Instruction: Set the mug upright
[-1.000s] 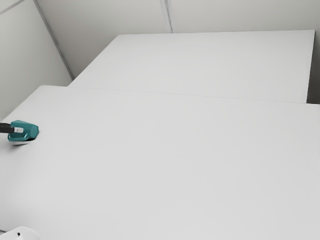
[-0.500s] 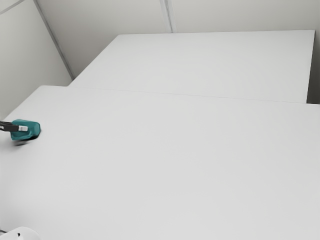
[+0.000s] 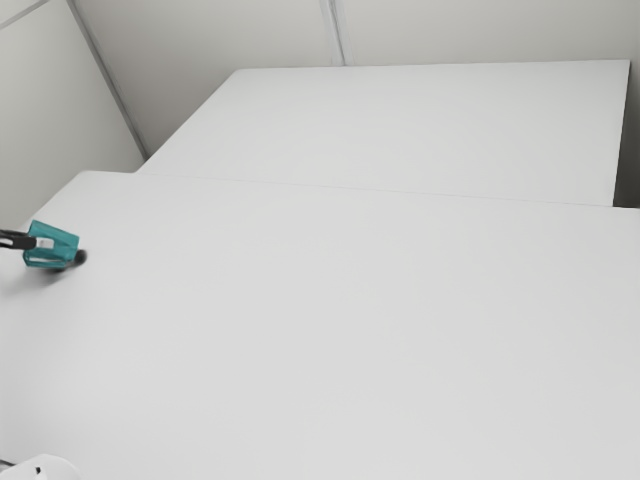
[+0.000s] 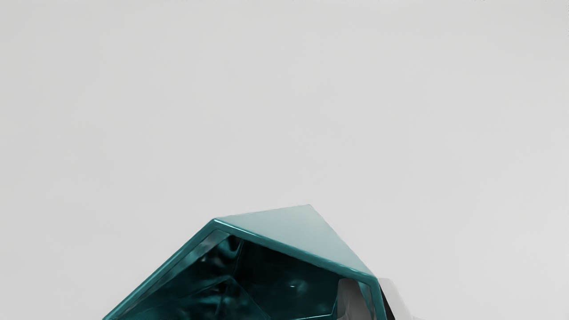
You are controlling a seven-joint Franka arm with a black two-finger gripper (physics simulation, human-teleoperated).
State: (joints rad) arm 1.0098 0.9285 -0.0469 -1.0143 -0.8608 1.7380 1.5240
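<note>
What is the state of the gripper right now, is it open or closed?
Gripper: closed on the teal mug, pinching its wall, with one finger inside and one outside.

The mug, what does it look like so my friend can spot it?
Find the big white table, then look toward the exterior view's left. A black two-finger gripper pinches a shiny, angular teal mug. The gripper is black; only the mug is blue-green.

Teal mug (image 3: 63,246) w/ v. dk interior, blk & lt-grey fingers (image 3: 20,241), off-wht table (image 3: 320,320)
</note>
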